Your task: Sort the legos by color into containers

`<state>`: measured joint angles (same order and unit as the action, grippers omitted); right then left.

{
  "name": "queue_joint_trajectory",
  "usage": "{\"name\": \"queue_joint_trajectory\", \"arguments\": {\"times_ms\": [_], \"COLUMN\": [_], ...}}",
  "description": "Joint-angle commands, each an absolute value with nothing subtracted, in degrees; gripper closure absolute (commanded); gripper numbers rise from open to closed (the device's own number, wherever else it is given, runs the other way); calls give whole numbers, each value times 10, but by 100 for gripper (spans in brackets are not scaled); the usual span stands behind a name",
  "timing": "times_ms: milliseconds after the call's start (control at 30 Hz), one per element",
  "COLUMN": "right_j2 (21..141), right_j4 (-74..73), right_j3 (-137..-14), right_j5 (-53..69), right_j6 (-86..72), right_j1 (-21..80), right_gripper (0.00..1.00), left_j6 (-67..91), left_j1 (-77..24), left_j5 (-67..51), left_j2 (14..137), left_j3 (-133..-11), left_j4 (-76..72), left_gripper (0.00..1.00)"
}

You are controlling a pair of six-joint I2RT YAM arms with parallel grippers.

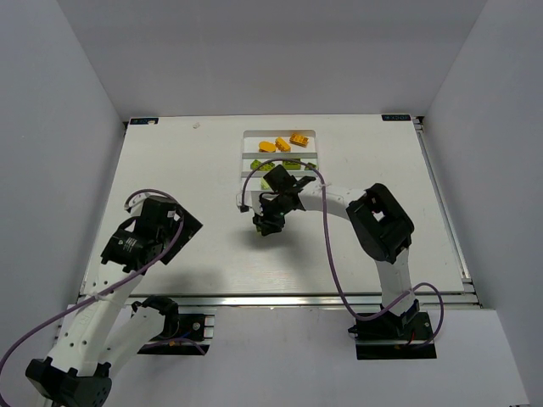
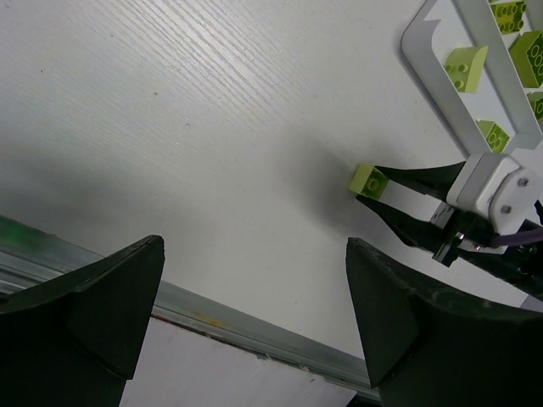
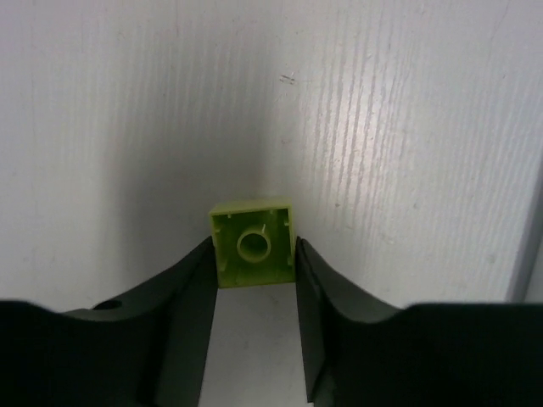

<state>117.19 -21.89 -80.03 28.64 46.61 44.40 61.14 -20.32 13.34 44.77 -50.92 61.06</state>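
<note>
Lime-green brick (image 3: 253, 243), hollow underside up, lies at table (image 2: 212, 102) level, about 6 o'clock from the white tray (image 2: 427, 64). The right gripper (image 3: 254, 264) pinches two of its sides, so I judge this the pick-up step. Next comes a lift and a carry toward 12 o'clock, to the lime compartment. The far compartment holds three orange bricks (image 1: 282, 144) and the middle one lime bricks (image 1: 280, 163); the near one is mostly hidden. The left gripper (image 2: 254, 254) hangs spread wide at 9 o'clock.

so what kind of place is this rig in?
Likely a lab robot test cell: plain white walls boxing in a white table, aluminium rail at its near edge, sorting tray of lego bricks.
</note>
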Motion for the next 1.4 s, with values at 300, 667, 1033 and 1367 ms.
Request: {"name": "queue_joint_trajectory", "arguments": {"times_ms": [300,667,1033,1367], "right_j2": [1103,1169,1239,1252], "right_j4": [-188,-195,-233,-245], "right_j3": [-842,-971,-1041,-1022], "right_j5": [257,197,221,232], "right_j6": [401,362,365,374], "right_j1": [410,323,300,296], "right_gripper": [94,90,79,49], "left_j6": [619,614,608,569], "left_j1": [-202,-202,-202,-202], "left_j5": [147,147,159,187], "left_j2": [446,461,478,544], "left_j3": [-484,-469,-471,-494], "left_j4": [605,586,583,565], "left_gripper": [3,3,2,2]}}
